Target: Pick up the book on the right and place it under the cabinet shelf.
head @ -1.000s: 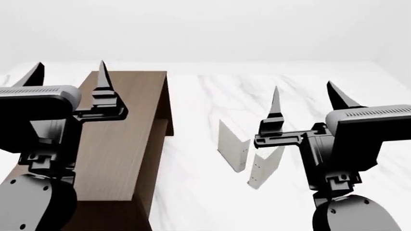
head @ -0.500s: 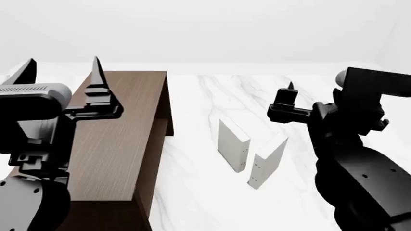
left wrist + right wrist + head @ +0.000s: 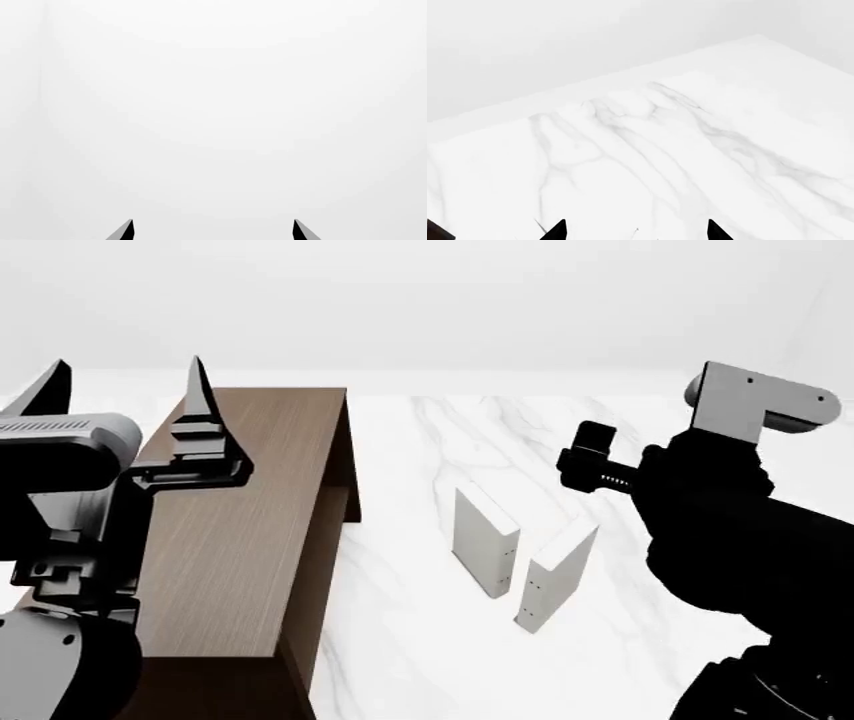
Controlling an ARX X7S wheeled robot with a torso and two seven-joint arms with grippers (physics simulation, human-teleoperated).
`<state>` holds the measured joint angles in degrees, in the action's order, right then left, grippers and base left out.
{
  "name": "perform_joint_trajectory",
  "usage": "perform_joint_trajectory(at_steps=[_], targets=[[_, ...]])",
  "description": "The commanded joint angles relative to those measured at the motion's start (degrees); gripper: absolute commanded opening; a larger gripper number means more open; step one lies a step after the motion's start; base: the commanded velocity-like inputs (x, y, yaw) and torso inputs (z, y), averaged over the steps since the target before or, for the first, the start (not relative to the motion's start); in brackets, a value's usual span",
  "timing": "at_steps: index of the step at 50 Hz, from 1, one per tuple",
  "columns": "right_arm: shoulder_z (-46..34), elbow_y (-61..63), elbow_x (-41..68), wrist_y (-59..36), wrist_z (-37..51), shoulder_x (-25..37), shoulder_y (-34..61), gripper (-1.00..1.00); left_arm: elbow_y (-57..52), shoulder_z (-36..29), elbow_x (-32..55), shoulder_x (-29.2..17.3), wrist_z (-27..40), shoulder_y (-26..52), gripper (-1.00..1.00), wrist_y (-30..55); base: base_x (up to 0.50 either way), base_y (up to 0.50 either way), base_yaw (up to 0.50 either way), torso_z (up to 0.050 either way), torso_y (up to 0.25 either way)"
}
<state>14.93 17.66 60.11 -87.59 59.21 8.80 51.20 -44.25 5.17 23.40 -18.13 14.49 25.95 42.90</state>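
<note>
Thin book (image 3: 557,578) stood upright, below and nearer than the released right claw (image 3: 635,231), spine facing the robot.

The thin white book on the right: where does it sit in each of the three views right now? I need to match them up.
Head view: the book stands upright right of centre on the marble table, beside the thicker book.
Left wrist view: not in it; only blank white and two fingertips.
Right wrist view: not clearly in it; only marble and fingertips.
Shared landmark: the table's grey veining, in the head and right wrist views.
</note>
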Motion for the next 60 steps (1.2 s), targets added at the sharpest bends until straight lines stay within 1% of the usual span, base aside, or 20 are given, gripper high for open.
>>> perform_joint_trajectory(at_steps=[1, 5, 18, 25, 41, 60], targets=[[2.57, -6.23, 7.04, 0.20, 7.86, -0.49, 0.44, 1.00, 0.62, -0.86, -0.48, -0.16, 0.13, -0.32, 1.00, -0.91, 0.00, 0.00, 0.00, 0.000, 0.000], [2.62, -7.89, 7.13, 1.17, 8.68, -0.88, 0.12, 1.00, 0.82, -1.13, -0.62, -0.27, 0.12, -0.47, 1.00, -1.18, 0.00, 0.00, 0.00, 0.000, 0.000], [-1.63, -10.99, 2.50, 8.65, 7.37, -2.03, -1.49, 1.00, 1.60, -1.64, -1.01, -0.41, 0.20, -1.24, 1.00, -2.38, 0.00, 0.00, 0.00, 0.000, 0.000], [-3.60, -11.95, 1.21, 10.39, 7.55, -2.55, -2.36, 1.00, 1.97, -1.57, -1.18, -0.67, 0.22, -1.54, 1.00, -3.02, 0.00, 0.00, 0.00, 0.000, 0.000], [-7.92, -14.81, -2.13, 15.30, 4.24, -1.39, -4.64, 1.00, 2.65, -1.54, -1.07, -0.85, 0.32, -2.13, 1.00, -3.98, 0.00, 0.00, 0.00, 0.000, 0.000], [-11.00, -18.25, -4.54, 19.47, 1.50, -0.88, -4.98, 1.00, 3.18, -1.42, -0.88, -1.26, 0.39, -2.77, 1.00, -4.92, 0.00, 0.00, 0.00, 0.000, 0.000]])
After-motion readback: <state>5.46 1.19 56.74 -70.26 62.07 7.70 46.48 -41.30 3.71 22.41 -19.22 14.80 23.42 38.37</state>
